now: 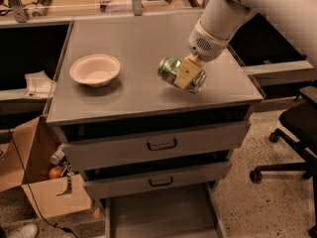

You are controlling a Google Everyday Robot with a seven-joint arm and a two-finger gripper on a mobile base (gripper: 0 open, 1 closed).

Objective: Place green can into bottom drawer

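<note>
The green can (171,71) is a shiny can with green-and-white print, lying sideways and lifted a little above the grey cabinet top. My gripper (185,75) is shut on the green can, its tan fingers (184,72) clamped across the can's body, at the right of the top. The white arm (223,19) comes down from the upper right. The bottom drawer (158,214) is pulled out at the bottom of the view, a wide shallow tray with a flat grey floor.
A cream bowl (95,69) stands on the cabinet top (133,38) to the left. Two upper drawers with dark handles (162,145) stand slightly ajar. A cardboard box (42,182) sits on the floor at left, an office chair (292,133) at right.
</note>
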